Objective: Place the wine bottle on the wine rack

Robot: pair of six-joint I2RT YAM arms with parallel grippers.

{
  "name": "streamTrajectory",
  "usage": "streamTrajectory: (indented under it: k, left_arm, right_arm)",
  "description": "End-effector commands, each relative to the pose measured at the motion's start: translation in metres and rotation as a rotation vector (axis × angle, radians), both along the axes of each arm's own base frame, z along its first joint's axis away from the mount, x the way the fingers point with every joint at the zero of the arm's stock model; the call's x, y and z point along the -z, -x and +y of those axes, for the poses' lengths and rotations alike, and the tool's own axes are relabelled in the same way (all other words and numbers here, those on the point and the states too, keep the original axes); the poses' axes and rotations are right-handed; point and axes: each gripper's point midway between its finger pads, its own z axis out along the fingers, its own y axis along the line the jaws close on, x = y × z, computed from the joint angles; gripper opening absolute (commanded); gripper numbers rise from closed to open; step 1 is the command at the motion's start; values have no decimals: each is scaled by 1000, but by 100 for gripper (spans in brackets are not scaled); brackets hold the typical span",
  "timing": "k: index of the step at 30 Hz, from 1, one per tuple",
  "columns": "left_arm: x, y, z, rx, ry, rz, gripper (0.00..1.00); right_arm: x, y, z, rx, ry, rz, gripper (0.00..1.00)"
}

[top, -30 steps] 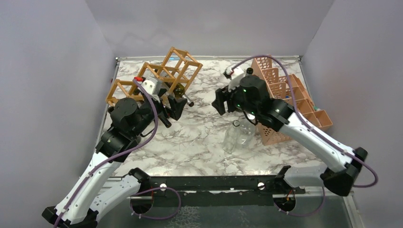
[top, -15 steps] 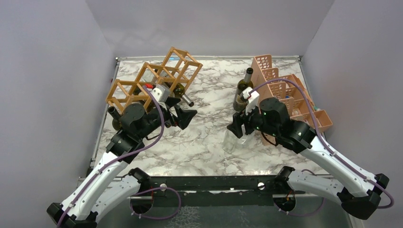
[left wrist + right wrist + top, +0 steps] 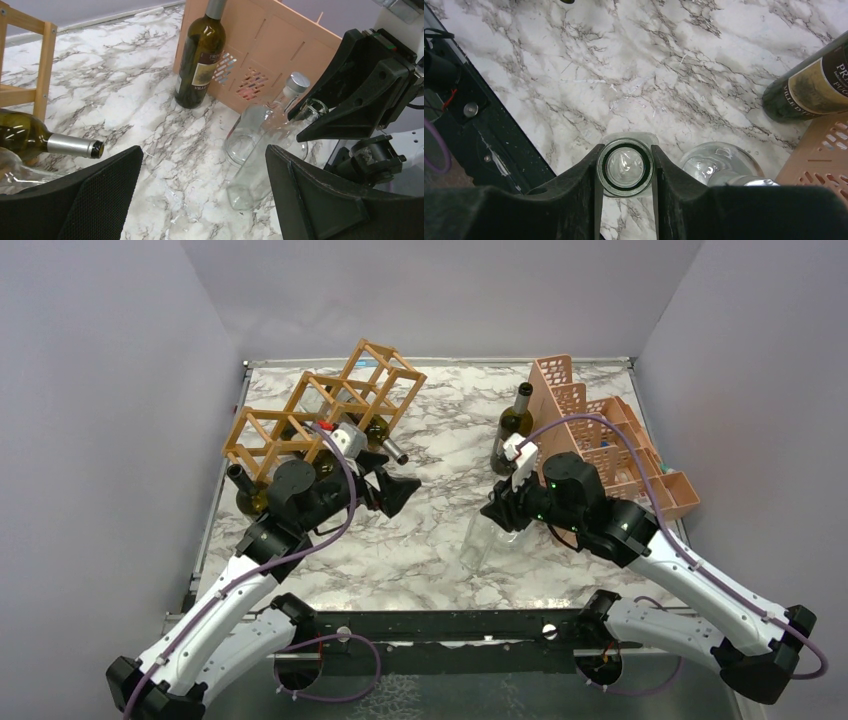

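Two clear glass bottles sit just beside the pink slotted crate [image 3: 590, 425], right of centre on the veined marble table [image 3: 420, 540]. One is a capped bottle [image 3: 247, 132]. The other is the open-mouthed clear bottle [image 3: 250, 182], smooth, round, tilted, well apart from the rack [image 3: 396, 357]. My right gripper [image 3: 625, 170] has both black fingers pressed against that round rim, pinching the neck. The rack's at far left, thin light-wood sticks in open square cells. Four dark green ones: a green bottle [image 3: 197, 65] upright by the crate, two lying at the rack, one standing at its front left, with a racked bottle [image 3: 30, 137] poking out a silver-foiled neck. My left gripper [image 3: 202, 152] hangs near the rack, textured fingers spread wide, nothing between them.
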Motion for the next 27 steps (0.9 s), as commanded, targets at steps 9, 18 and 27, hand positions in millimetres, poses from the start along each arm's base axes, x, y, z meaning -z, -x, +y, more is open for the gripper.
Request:
streamTrajectory:
  k: [9,18,27]
  left_arm:
    - [35,26,-38,289,2,38,98]
    - [69,58,-78,490,9,71,96]
    - [85,68,-89,531,-39,-143,99]
  right_arm:
    - [-34,1,15,-67,-94,-77,16]
    - [-68,2,40,-152,-188,-92,5]
    - [-102,7,47,-219,-241,-162,1]
